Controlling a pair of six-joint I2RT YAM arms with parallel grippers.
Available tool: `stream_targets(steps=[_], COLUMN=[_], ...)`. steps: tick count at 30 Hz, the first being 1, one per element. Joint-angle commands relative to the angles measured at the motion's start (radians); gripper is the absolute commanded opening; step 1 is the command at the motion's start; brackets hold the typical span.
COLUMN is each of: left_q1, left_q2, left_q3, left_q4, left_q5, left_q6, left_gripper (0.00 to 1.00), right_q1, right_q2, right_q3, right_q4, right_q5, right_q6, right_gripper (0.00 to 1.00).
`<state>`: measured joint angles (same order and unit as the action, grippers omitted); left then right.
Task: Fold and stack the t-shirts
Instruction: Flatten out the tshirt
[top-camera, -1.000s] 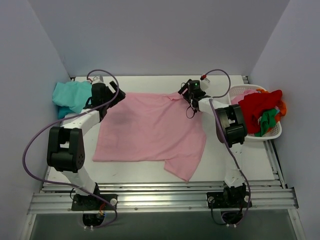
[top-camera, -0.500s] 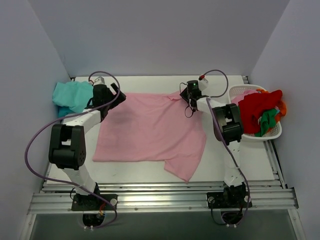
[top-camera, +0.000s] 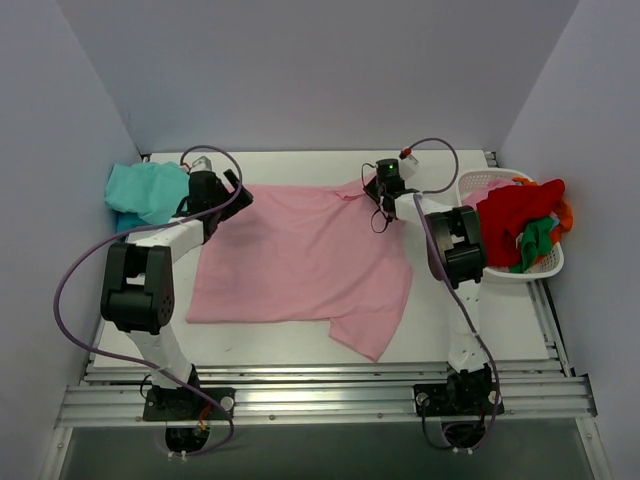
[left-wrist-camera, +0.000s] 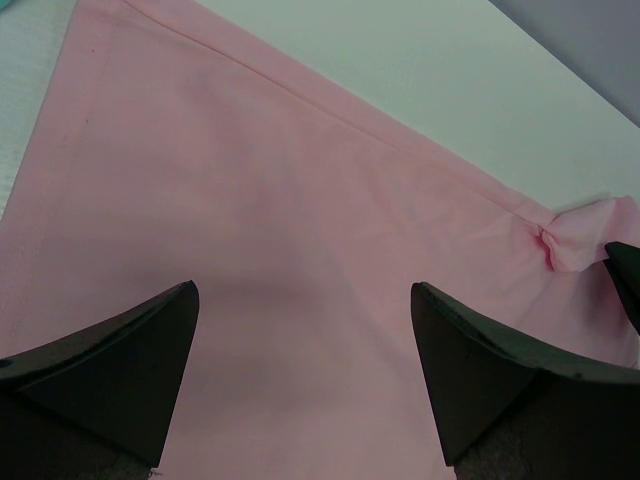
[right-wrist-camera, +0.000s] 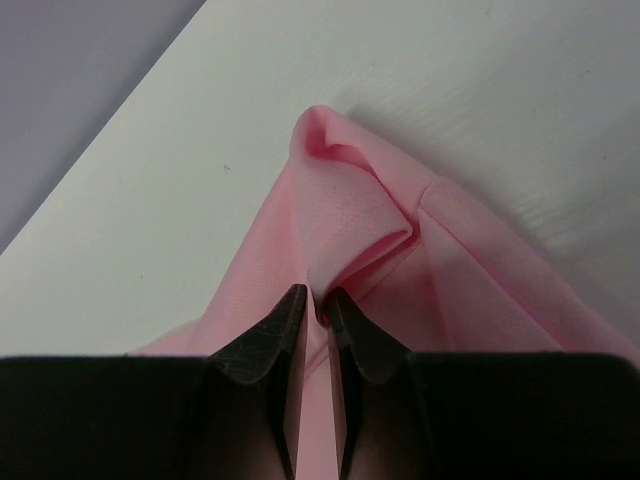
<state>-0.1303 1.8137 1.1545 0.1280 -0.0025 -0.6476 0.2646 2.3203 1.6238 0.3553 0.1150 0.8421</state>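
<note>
Seen from above, the pink tee (top-camera: 300, 260) is lying spread flat across the middle of the white table (top-camera: 500, 320), one sleeve trailing toward the near edge. The teal tee (top-camera: 145, 192) is lying folded on a stack in the far left corner. The left gripper (top-camera: 236, 192) is hovering at the pink tee's far left corner, and the right gripper (top-camera: 372, 190) is at its far right corner. A basket (top-camera: 545, 266) of garments is standing at the right.

At the left wrist, the left gripper (left-wrist-camera: 302, 300) is gaping wide above the pink tee (left-wrist-camera: 250, 200), gripping nothing. The cloth is lying smooth, with a stitched seam running beside its far edge.

At the right wrist, the right gripper (right-wrist-camera: 317, 300) is pinching a puckered fold of the pink tee (right-wrist-camera: 350, 220), its jaws nearly together.
</note>
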Motion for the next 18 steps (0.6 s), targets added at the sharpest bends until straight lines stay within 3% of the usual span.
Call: stream_targets(steps=[1, 5, 7, 18], left_q1=[0.001, 0.001, 0.001, 0.001], left_q2=[0.009, 0.01, 0.01, 0.016], left_q3=[0.044, 0.045, 0.045, 0.048], left_q4=[0.058, 0.059, 0.059, 0.064], left_q5=[0.002, 0.002, 0.002, 0.002], left_q6=[0.012, 0.012, 0.012, 0.016], left_gripper=[0.96, 0.96, 0.96, 0.96], right_q1=[-0.013, -0.015, -0.018, -0.019], right_q2=[-0.01, -0.013, -0.004, 0.024], right_q3=[0.021, 0.011, 0.015, 0.053], right_q4=[-0.002, 0.001, 0.001, 0.01], right_q5=[0.006, 0.014, 0.009, -0.008], right_q6=[0.002, -0.001, -0.003, 0.005], right_gripper=[0.11, 0.1, 0.0, 0.0])
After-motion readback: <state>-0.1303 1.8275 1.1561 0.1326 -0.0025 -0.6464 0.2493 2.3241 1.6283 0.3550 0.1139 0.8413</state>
